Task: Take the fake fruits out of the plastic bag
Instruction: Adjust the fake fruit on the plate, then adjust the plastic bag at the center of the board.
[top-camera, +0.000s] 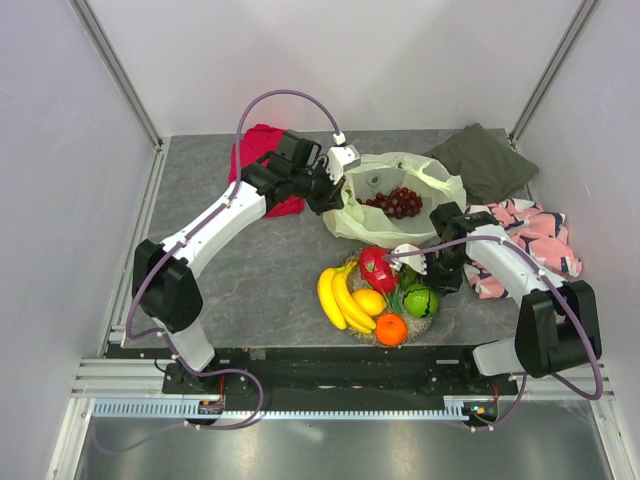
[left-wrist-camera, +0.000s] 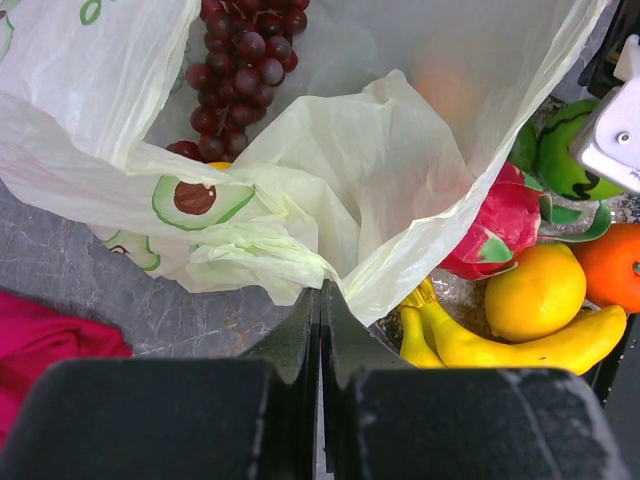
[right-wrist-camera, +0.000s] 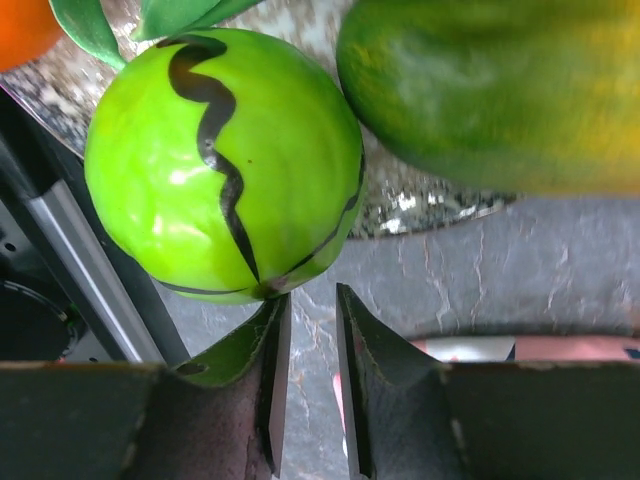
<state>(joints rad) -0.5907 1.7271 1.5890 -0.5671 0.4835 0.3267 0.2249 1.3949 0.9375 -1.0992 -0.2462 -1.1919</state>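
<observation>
Top external: grapes (top-camera: 398, 203) inside bag (top-camera: 440, 185); your left gripper (left-wrist-camera: 322, 295), clamped on its rim, sits nearer; right gripper (right-wrist-camera: 312, 300), slightly parted, empty.

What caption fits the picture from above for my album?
The left tool pinches the plastic bag with grapes inside; the right tool hovers beside the green melon outside it.

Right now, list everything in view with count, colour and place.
dish: 1, speckled, front centre
plastic bag: 1, pale yellow-green, behind dish
grapes: 1 bunch, dark red, inside bag
bananas: 1 bunch, yellow, dish
dragon fruit: 1, red, dish
lemon: 1, yellow, dish
orange: 1, orange, dish
melon: 1, green striped, dish
mango: 1, green-yellow, dish
cloths: 3, red, olive, pink, back and right
left gripper: 1, black, pinching bag
right gripper: 1, black, open by melon
</observation>
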